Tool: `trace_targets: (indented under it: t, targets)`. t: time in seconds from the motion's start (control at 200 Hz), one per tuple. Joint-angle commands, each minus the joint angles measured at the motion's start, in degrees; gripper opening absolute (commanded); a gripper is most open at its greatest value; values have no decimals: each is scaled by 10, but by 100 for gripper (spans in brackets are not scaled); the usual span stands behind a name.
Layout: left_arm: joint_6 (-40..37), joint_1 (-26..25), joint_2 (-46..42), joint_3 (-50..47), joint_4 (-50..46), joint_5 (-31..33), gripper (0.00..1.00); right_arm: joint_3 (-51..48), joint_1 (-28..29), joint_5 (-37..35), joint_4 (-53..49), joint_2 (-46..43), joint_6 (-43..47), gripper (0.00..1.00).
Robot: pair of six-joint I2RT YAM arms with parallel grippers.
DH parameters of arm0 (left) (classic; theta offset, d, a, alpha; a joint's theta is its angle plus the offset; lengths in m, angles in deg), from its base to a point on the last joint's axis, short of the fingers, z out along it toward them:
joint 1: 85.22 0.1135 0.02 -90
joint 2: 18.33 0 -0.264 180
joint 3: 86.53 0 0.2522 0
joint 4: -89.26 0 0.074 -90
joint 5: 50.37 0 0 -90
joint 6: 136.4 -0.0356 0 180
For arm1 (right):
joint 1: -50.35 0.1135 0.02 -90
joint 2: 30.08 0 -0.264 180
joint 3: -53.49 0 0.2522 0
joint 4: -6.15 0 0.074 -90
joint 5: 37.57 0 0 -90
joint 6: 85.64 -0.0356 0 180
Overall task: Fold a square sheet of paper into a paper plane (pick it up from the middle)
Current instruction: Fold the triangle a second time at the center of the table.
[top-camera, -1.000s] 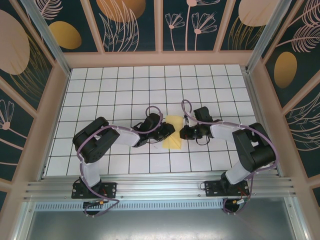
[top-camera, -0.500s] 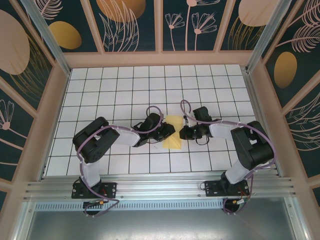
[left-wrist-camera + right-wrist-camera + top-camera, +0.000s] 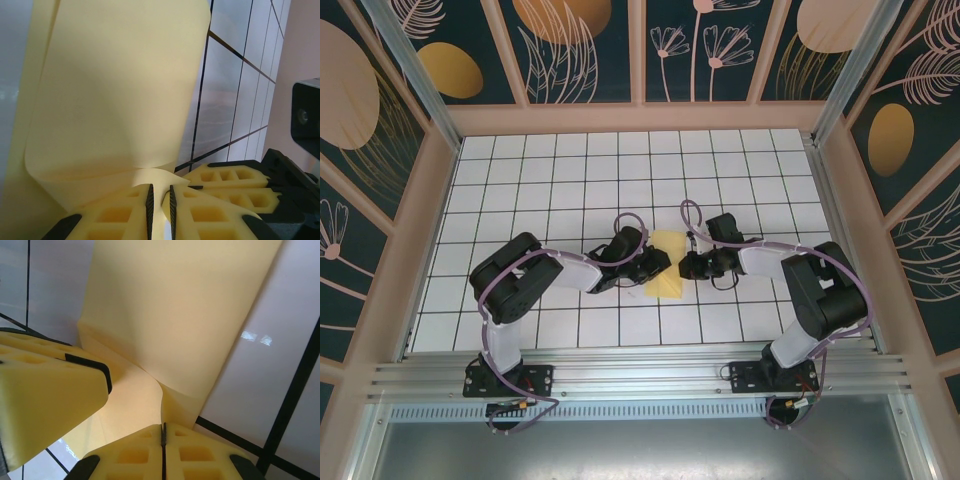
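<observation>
Yellow paper marks the work spot in the top view. The square sheet of paper (image 3: 665, 285), partly doubled over, lies near the middle of the white grid table (image 3: 570, 180), between the left gripper (image 3: 657, 262) and the right gripper (image 3: 686, 266). No other object lies near it; the only crowding is the two wrists, almost meeting over it.

From the left wrist, the left gripper (image 3: 160, 197) sits at a raised part of the sheet (image 3: 115, 90) with its pads part open. The flap above rises in a soft bend, not a crease. The right gripper's fingers (image 3: 218, 176) sit just beside.

From the right wrist, the right gripper (image 3: 163, 437) is clamped hard on the sheet (image 3: 180, 310), pads meeting at a hairline, with a left finger (image 3: 50, 375) close alongside.

For a clean fold, both grippers should probably travel together, laying the flap edge to edge before pressing flat. Uneven pulling would likely skew or tear it, and the fingers could collide.
</observation>
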Motion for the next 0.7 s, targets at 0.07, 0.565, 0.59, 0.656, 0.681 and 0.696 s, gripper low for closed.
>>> trace_targets:
  t: [0.07,0.565,0.59,0.656,0.681,0.696]
  targets:
    - [-7,0,11,8,-9,-6,18,18,-5,3,-9,11,14,9]
    - [7,1,10,-16,-8,17,15,25,-4,2,-16,5,0,13]
    - [6,1,11,-17,-8,17,15,24,-5,1,-18,4,-1,13]
    - [6,1,13,-18,-6,15,15,22,-5,5,-21,-3,-2,13]
    - [8,1,14,-18,-3,13,15,22,-5,7,-21,-6,-2,13]
    - [7,1,14,-18,-2,12,15,20,-5,7,-21,-8,-3,13]
